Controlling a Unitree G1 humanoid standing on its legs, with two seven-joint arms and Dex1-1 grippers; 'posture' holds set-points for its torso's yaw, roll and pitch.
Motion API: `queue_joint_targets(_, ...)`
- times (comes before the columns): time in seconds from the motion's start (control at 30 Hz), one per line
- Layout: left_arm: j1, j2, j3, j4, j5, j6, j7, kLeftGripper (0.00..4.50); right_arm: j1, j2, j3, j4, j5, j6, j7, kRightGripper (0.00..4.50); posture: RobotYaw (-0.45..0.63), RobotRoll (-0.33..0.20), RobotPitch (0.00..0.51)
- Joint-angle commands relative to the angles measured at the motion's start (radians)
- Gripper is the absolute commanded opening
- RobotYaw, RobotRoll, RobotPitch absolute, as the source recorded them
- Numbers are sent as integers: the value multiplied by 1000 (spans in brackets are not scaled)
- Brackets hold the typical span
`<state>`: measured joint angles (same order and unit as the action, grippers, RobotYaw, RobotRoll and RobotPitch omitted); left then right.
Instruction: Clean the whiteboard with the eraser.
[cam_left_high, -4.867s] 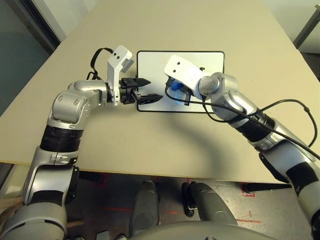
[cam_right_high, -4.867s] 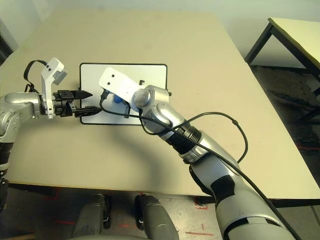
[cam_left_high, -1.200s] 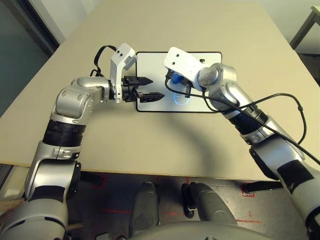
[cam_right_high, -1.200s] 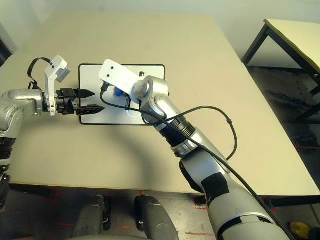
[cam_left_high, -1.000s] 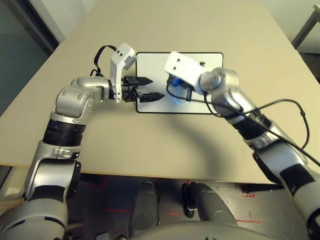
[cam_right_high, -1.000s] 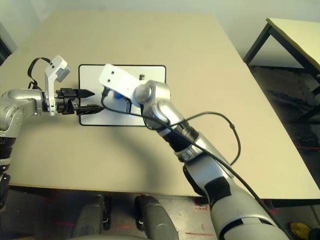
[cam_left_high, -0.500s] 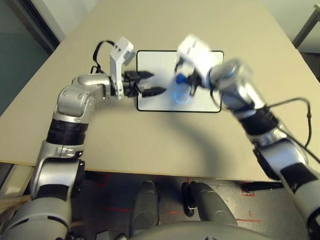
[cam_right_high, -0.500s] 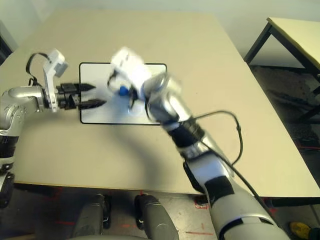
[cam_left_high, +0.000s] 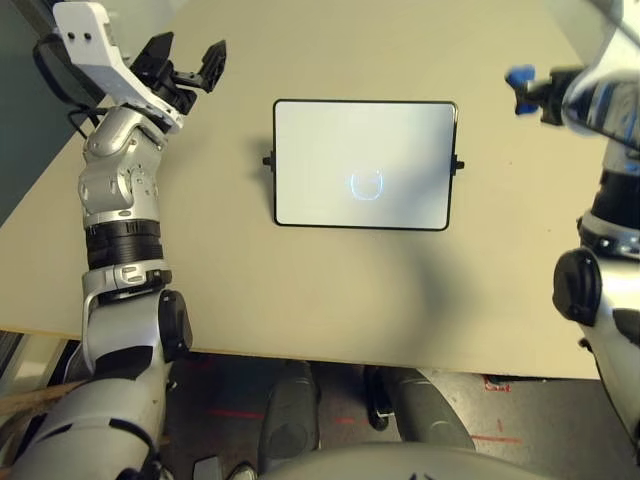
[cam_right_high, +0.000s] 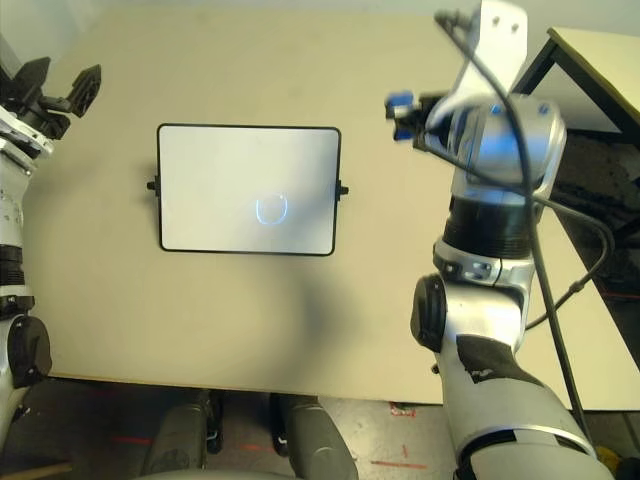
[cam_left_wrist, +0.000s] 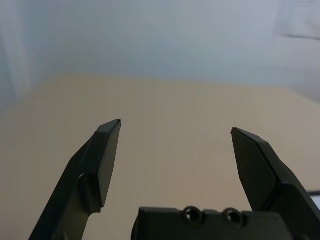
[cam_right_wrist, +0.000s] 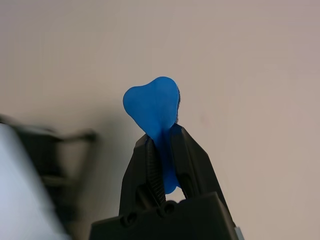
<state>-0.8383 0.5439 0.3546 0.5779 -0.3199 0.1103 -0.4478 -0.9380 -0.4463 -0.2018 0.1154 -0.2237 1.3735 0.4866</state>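
The whiteboard (cam_left_high: 320, 150) lies flat mid-table, white with a thin black frame and a small knob on each short side. I see no marks on it, just a faint glare ring. My left gripper (cam_left_high: 185, 62) is raised beyond the board's far left corner, apart from it, open and empty; its wrist view shows both fingers (cam_left_wrist: 102, 160) spread wide. My right gripper (cam_left_high: 528, 92) hovers off the board's far right corner, shut on the eraser (cam_left_high: 518, 77), a small blue block. In the right wrist view the eraser (cam_right_wrist: 152, 107) sticks out past the pinching fingertips.
The beige table (cam_left_high: 330, 290) stretches all round the board, with its front edge near me. A second table (cam_right_high: 600, 55) with dark legs stands to the right. A black cable (cam_right_high: 560, 290) hangs from my right arm.
Both arms have swung away from the board. The left gripper rose to the far left. The right gripper carried the eraser off the board and up to the right.
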Motion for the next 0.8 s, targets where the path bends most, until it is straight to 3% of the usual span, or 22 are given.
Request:
queue_joint_targets(0.03, 32, 15, 38, 110, 4, -55, 23, 4500, 117, 33, 13, 65, 32, -14, -66, 333, -22, 0, 140)
queue_joint_targets(0.23, 104, -4, 32, 169, 4, -72, 24, 4500, 178, 75, -14, 92, 86, -14, -134, 331, -18, 0, 139)
queue_joint_targets(0.5, 155, -55, 18, 120, -6, -49, 30, 4500, 147, 49, -19, 142, 139, -56, -174, 330, -12, 0, 137)
queue_joint_targets(0.8, 122, -69, 7, 136, -2, -48, 30, 4500, 100, -17, -10, 61, 216, -44, -159, 3269, -32, 0, 124)
